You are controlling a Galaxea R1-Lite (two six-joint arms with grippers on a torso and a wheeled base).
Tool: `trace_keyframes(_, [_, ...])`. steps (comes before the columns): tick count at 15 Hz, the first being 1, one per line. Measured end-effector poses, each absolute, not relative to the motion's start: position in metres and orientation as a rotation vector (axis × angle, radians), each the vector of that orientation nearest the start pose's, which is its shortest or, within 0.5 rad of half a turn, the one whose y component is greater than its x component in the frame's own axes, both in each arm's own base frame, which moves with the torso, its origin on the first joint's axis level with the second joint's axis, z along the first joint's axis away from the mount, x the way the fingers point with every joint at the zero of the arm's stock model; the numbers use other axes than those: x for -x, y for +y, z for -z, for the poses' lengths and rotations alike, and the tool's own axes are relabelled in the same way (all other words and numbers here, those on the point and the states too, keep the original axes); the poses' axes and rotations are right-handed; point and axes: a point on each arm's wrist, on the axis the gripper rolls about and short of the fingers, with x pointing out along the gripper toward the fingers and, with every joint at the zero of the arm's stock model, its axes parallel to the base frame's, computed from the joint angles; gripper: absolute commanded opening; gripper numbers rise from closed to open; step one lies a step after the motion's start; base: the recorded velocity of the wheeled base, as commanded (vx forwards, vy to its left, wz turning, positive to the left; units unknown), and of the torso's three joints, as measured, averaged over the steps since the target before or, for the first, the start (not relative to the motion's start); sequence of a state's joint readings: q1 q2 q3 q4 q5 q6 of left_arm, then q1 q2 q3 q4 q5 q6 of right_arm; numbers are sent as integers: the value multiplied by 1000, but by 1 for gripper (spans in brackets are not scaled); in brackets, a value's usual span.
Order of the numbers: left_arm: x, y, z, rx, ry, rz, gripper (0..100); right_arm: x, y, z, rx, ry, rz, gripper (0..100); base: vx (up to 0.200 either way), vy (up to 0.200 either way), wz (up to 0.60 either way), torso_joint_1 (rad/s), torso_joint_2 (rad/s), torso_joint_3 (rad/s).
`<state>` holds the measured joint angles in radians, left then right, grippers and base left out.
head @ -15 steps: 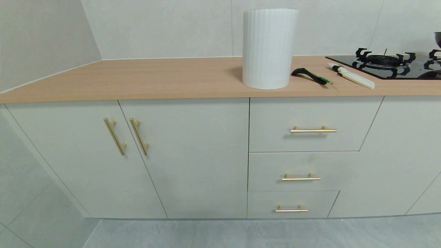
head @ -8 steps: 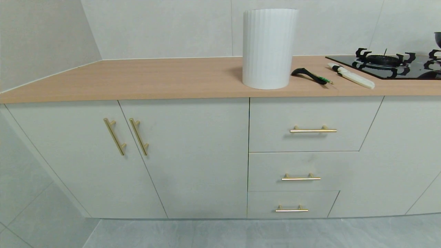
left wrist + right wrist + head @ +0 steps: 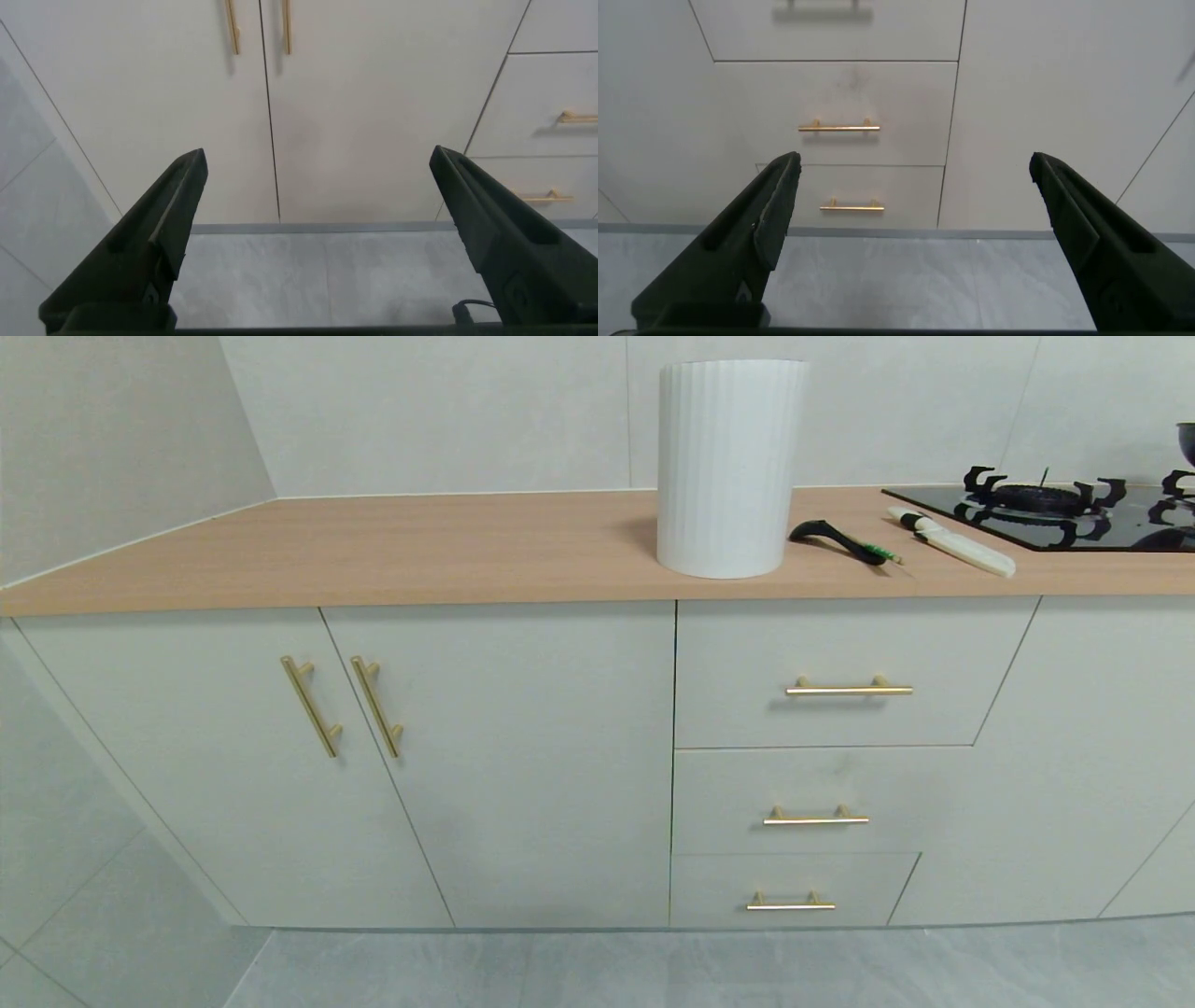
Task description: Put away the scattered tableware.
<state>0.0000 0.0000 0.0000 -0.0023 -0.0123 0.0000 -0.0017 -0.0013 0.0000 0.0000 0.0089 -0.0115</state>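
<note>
On the wooden countertop (image 3: 420, 546) a tall white ribbed container (image 3: 726, 467) stands upright. To its right lie a black-handled peeler (image 3: 840, 541) and a white knife (image 3: 952, 541), close to the stove. My left gripper (image 3: 318, 187) hangs low in front of the double cabinet doors (image 3: 271, 103), open with nothing between its fingers. My right gripper (image 3: 915, 187) hangs low before the drawer fronts (image 3: 840, 112), also open and holding nothing.
A black gas hob (image 3: 1064, 509) sits at the far right of the counter. Below are two cabinet doors with gold handles (image 3: 341, 705) and three drawers with gold handles (image 3: 848, 689). Grey tiled floor (image 3: 597, 971) lies in front.
</note>
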Motion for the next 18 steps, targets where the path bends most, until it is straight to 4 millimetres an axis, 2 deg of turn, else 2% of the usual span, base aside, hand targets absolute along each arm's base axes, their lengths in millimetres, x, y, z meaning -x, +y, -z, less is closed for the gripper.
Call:
trace_keyframes(2, [23, 0, -76, 0, -3, 12, 100, 23, 0, -78, 8, -9, -12, 100, 0, 0, 0, 0, 0, 0])
trace_keyframes(3, [23, 0, -76, 0, -2, 12, 100, 26, 1, -86, -8, -26, -24, 100, 0, 0, 0, 0, 0, 0])
trace_keyframes(5, [23, 0, -76, 0, -3, 12, 100, 31, 1, -115, -38, -76, -63, 100, 0, 0, 0, 0, 0, 0])
trace_keyframes(8, [23, 0, -76, 0, -3, 12, 100, 16, 1, -139, -14, 29, -106, 100, 0, 0, 0, 0, 0, 0])
trace_keyframes(12, [23, 0, -76, 0, -2, 12, 100, -29, 5, -164, 23, 241, -176, 100, 0, 0, 0, 0, 0, 0])
trace_keyframes(18, [23, 0, -76, 0, -3, 12, 100, -123, 23, -196, 55, 451, -239, 100, 0, 0, 0, 0, 0, 0])
